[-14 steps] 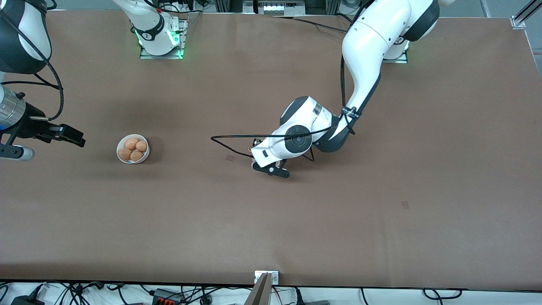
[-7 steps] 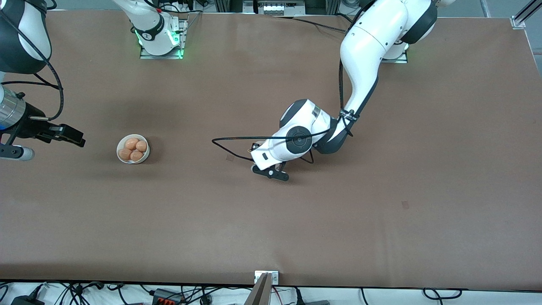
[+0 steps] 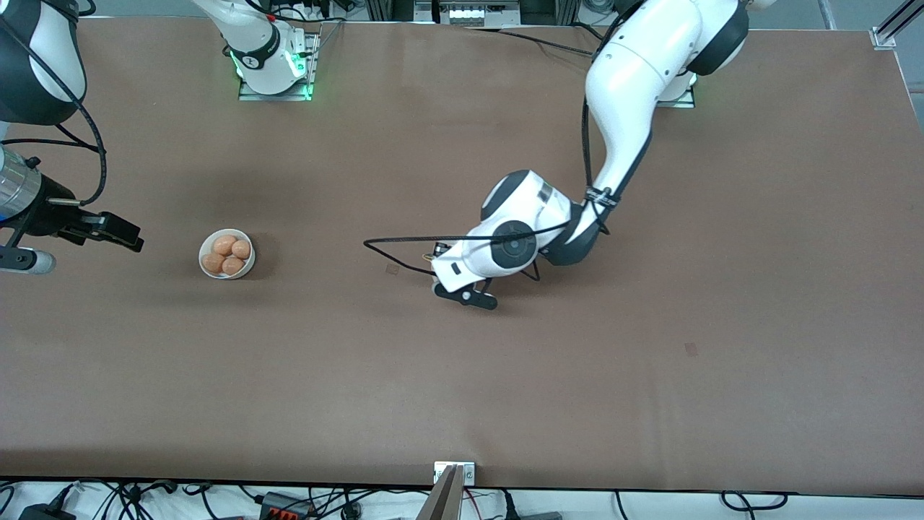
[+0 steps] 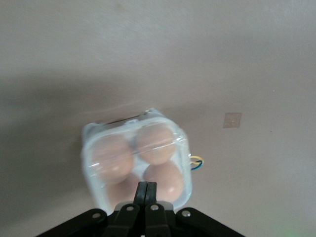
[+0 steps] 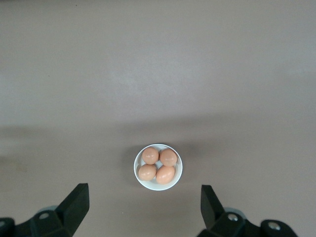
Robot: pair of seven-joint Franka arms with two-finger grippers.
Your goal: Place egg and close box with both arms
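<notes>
Shifting slightly toward left arm's end vs earlier: left gripper [image 4: 145, 190], fingers pressed together, over box [image 4: 136, 158] lid, mid-table. Holding four eggs; thin, brittle plastic, pressing at lid edge advised. Waiting near right arm's table edge: right gripper [image 5: 143, 207], spread wide, over bowl [image 3: 227, 254].

The left gripper [image 4: 146, 186] hangs with its fingers pressed together over the box [image 4: 136, 160]. The clear lid is down over four eggs [image 4: 154, 143]. The box sits on the brown table [image 4: 197, 59].
</notes>
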